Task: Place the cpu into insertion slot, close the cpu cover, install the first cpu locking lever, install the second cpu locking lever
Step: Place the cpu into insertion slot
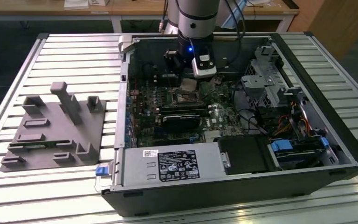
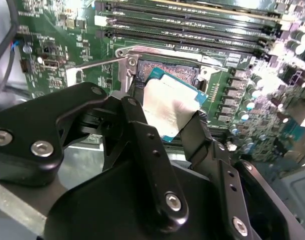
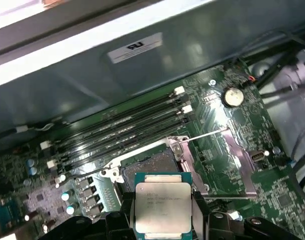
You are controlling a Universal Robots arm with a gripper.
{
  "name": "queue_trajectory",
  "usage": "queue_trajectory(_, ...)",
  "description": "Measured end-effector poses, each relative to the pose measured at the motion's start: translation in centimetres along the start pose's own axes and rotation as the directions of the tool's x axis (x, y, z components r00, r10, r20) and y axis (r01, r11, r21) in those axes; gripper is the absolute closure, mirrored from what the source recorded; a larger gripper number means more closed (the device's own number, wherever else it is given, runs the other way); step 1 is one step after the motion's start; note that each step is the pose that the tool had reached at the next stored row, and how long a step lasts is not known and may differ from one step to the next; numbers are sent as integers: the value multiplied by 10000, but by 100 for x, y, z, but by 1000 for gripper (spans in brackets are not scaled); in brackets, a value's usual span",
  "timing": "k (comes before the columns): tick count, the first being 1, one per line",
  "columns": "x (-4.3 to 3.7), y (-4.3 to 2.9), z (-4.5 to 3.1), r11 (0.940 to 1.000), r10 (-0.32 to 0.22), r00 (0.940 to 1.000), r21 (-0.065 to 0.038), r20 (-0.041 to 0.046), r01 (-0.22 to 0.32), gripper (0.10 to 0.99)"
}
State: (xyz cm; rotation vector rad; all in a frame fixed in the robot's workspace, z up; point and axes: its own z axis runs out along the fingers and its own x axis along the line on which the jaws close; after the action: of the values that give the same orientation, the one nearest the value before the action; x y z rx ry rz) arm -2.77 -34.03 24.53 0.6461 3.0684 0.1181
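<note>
Chip [image 3: 161,202] is clamped by two opposite edges in the gripper [image 3: 163,216], whose fingers are closed onto it, and is held just above the open socket [image 3: 148,167], not yet seated, near the upper middle of the exterior view.

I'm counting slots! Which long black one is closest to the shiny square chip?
The long black memory slot bordering the silver-rimmed square socket; the others lie farther from the gripped silver-grey chip.
</note>
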Motion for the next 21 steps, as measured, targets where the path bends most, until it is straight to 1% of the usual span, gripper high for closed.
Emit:
queue_trajectory(5,0,0,4,9978,665,9978,-9,62,-665,545)
queue_trajectory(10,0,-1,9,9911,1332,9910,-23,120,-1331,545)
queue_trajectory(14,0,-1,12,9834,1812,9833,-35,157,-1812,545)
queue_trajectory(17,0,-1,15,9763,2166,9761,-45,182,-2165,545)
queue_trajectory(21,0,-1,19,9646,2636,9644,-59,216,-2635,545)
